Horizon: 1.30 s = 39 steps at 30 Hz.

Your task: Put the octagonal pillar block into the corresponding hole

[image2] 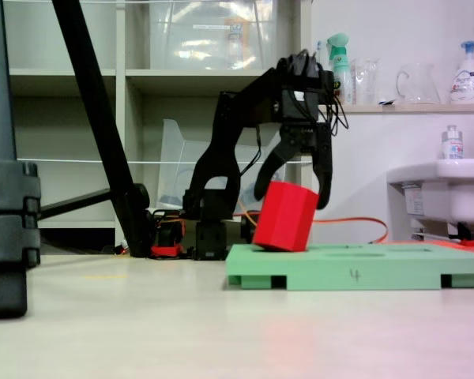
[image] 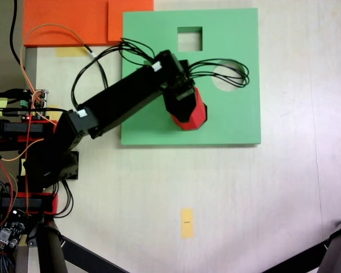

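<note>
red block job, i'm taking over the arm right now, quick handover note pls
Gripper: jaws spread around the upper part of the red octagonal block; whether they press on it cannot be told.
Block: tilted, lower edge on the green foam board near its front edge in the overhead fixed view, not sunk flush into any cutout.
Board: square cutout and round cutout sit open; the eight-sided hole is hidden, probably under the block and gripper.
Done: block brought to the board.
Left: level it, line it up with the eight-sided hole, push it in, release.

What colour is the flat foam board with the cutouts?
Green; the flat foam board shows best in the fixed view from above.
</note>
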Each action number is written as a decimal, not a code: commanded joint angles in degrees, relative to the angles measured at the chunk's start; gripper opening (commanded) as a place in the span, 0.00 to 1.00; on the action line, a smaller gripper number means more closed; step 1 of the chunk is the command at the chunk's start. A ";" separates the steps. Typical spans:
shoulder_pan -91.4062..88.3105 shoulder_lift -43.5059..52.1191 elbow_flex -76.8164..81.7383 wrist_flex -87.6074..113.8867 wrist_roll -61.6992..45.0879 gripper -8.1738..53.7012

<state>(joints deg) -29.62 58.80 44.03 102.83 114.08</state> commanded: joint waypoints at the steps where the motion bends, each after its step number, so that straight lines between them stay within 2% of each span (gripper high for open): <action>1: -0.79 0.26 -0.44 0.09 0.79 0.48; 9: -0.62 -0.62 -1.58 -0.26 4.13 0.48; 23: 1.58 -1.93 1.76 0.88 3.96 0.49; 24: 1.67 -1.93 2.20 0.97 3.96 0.54; 26: 1.93 -1.49 2.29 0.97 3.60 0.74; 29: 1.93 -0.97 2.29 0.97 3.60 0.80; 31: 1.93 -0.88 2.20 0.97 3.34 0.97; 36: 1.85 -0.79 2.20 0.97 3.16 0.97; 39: 1.49 3.08 2.20 1.23 1.76 0.97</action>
<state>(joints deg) -27.60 57.39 47.02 102.30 116.37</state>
